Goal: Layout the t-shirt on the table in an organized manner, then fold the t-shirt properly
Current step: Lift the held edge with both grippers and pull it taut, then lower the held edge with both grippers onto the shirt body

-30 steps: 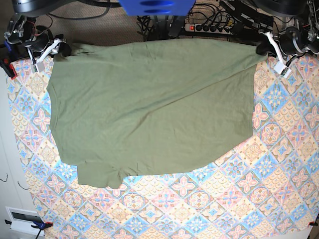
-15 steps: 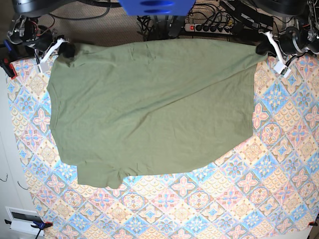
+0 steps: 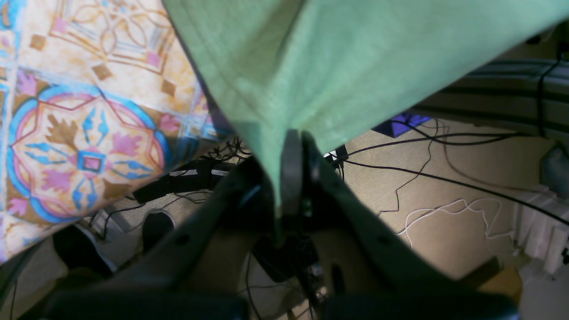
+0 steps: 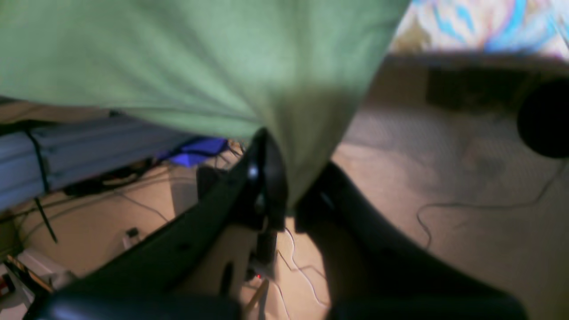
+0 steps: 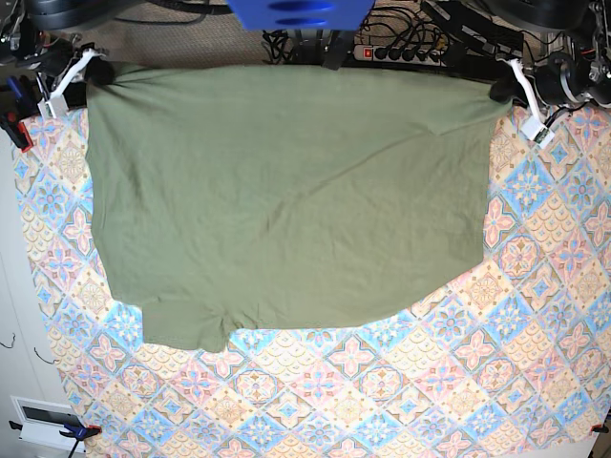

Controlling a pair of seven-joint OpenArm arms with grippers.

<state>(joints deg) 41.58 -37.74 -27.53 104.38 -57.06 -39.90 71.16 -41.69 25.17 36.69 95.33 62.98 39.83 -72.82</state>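
Observation:
The olive-green t-shirt (image 5: 286, 200) lies spread flat across the far half of the table (image 5: 401, 391), its far edge pulled taut between both arms. My left gripper (image 5: 499, 92), at the base view's far right, is shut on one far corner; the left wrist view shows its jaws pinched on the t-shirt (image 3: 338, 58) at the left gripper (image 3: 293, 178). My right gripper (image 5: 99, 71), at the far left, is shut on the other far corner; in the right wrist view the t-shirt (image 4: 186, 62) runs into the right gripper (image 4: 284, 195). A sleeve (image 5: 186, 329) sticks out at the near left.
Behind the table's far edge are a power strip (image 5: 406, 52), cables and a blue object (image 5: 301, 13). Carpeted floor with loose cables (image 3: 435, 186) shows below both wrists. A black device (image 5: 43, 420) sits beside the table's near left corner.
My right gripper closed on the far-left corner of the t-shirt and pulled it up and outward to the left, stretching the far edge straight. The left gripper held still.

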